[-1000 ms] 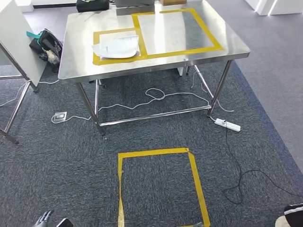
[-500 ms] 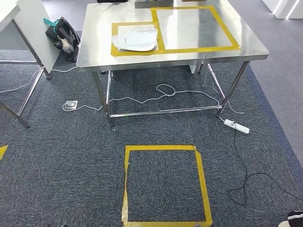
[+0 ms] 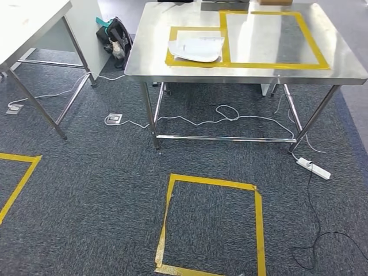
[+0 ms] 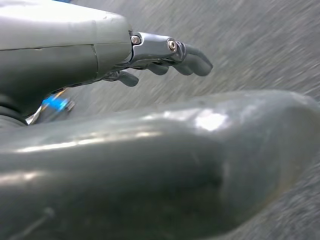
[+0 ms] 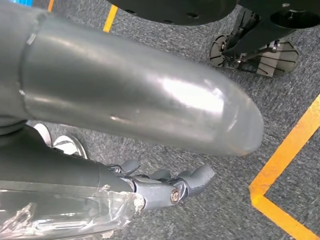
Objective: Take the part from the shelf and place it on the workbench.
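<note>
Both arms hang down by the robot's sides. The left hand [image 4: 162, 57] shows in its wrist camera with thick grey thumb and dark fingers stretched out nearly straight, slightly apart, holding nothing; blurred grey carpet lies beyond it. The right hand [image 5: 166, 187] is much the same: fingers extended with a gentle curl, nothing in them, and a crinkled strip of clear tape wrapped on the cover behind them. That camera also catches a yellow tape corner [image 5: 279, 200] on the carpet close by.

From the head camera, the white part [image 3: 196, 49], a thin, curved, glossy shell, lies flat on the workbench [image 3: 143, 63], inside the smaller yellow-taped rectangle [image 3: 171, 49] at its left side. A larger taped rectangle [image 3: 319, 52] adjoins it on the right. The workbench is brushed steel with thin tubular legs. Under it white cables [image 3: 225, 112] trail across dark speckled carpet to a power strip [image 3: 313, 168] at the right. A yellow tape square [image 3: 256, 224] marks the near floor. A second table [image 3: 26, 23] stands at the far left, with a black bag [image 3: 114, 35] on the floor between the two.
</note>
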